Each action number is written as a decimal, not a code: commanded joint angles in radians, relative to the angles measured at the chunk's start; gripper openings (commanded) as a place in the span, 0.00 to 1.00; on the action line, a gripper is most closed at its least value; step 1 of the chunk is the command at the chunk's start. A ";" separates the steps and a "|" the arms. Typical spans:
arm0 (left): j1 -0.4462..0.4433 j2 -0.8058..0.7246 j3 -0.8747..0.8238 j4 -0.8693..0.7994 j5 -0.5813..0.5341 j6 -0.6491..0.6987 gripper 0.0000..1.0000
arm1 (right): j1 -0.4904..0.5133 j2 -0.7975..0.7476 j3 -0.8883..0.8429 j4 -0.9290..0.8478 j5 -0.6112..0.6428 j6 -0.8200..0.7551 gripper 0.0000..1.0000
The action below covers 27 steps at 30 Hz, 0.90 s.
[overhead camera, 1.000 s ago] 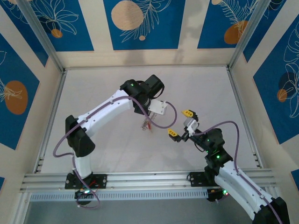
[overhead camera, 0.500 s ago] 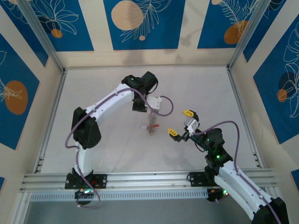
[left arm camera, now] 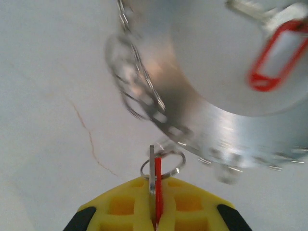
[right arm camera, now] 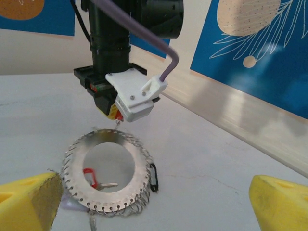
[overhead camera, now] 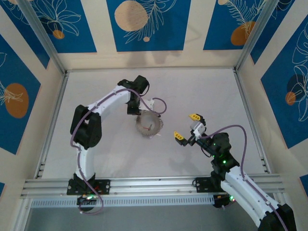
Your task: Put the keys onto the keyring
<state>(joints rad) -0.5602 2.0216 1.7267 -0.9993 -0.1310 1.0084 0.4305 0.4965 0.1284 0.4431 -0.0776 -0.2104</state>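
Keyring (right arm camera: 111,201) hanging tilted from left jaws w/ 2 hung on already, prob. (red-head (right arm camera: 88,174), dark one (right arm camera: 153,175)). Left jaws pinched shut on red key (left arm camera: 157,192) at rim, already hooked on; right jaws wide, empty.

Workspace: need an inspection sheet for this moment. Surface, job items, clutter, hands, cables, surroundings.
Surface: white table, faint crack.
Job's things: keyring held tilted above mid-table; hung key, red head, seen through its open centre; dark piece at its right rim.
Clutter: nothing seen.
Hands: left hand shut on a red key at the keyring's far edge; right hand open, apart from the keyring.
Cables: purple cable looped at the left wrist; another on the right arm.
Surroundings: blue-orange panels; aluminium rails.
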 commanded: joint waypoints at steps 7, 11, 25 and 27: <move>0.104 0.090 -0.066 0.088 0.018 0.042 0.00 | -0.012 -0.003 -0.020 0.028 0.001 0.029 0.99; 0.124 0.128 -0.086 0.104 0.012 0.045 0.00 | -0.011 -0.012 -0.029 0.022 0.006 0.034 0.99; 0.185 0.206 -0.051 0.234 -0.047 0.059 0.05 | -0.014 0.007 -0.036 0.026 -0.001 0.049 0.99; 0.191 0.220 -0.045 0.251 -0.063 0.058 0.06 | -0.015 0.019 -0.039 0.045 -0.004 0.050 0.99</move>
<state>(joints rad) -0.3904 2.1815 1.6726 -0.7864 -0.1661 1.0504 0.4210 0.5098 0.1024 0.4564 -0.0822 -0.1761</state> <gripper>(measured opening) 0.061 0.992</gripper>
